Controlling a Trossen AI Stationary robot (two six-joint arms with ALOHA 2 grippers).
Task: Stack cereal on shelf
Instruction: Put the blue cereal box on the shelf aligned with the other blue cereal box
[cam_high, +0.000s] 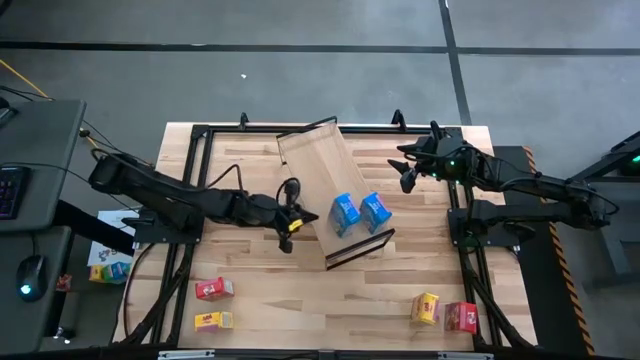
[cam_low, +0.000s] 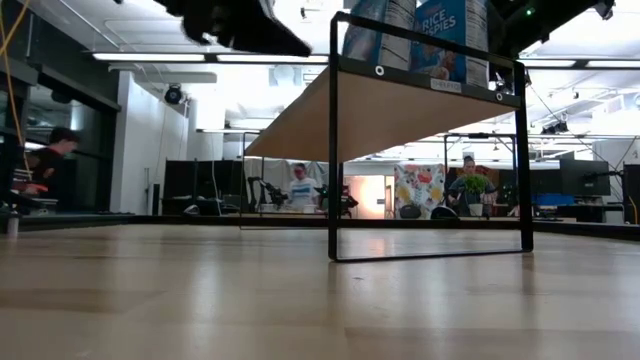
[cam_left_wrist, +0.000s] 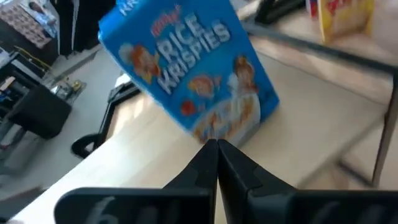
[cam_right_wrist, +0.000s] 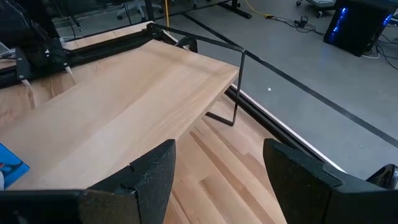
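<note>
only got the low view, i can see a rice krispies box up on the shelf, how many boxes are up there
Observer: Two blue boxes stand side by side on the shelf, close to one end rail.
Operator: where are the other four
Observer: On the table, off the shelf: a left red box and a left yellow box toward one corner, and a right yellow box and a right red box toward the other.
Operator: anything being held
Observer: No. The left end effector is shut on nothing, just short of a blue box; the right end effector is open and empty.
</note>
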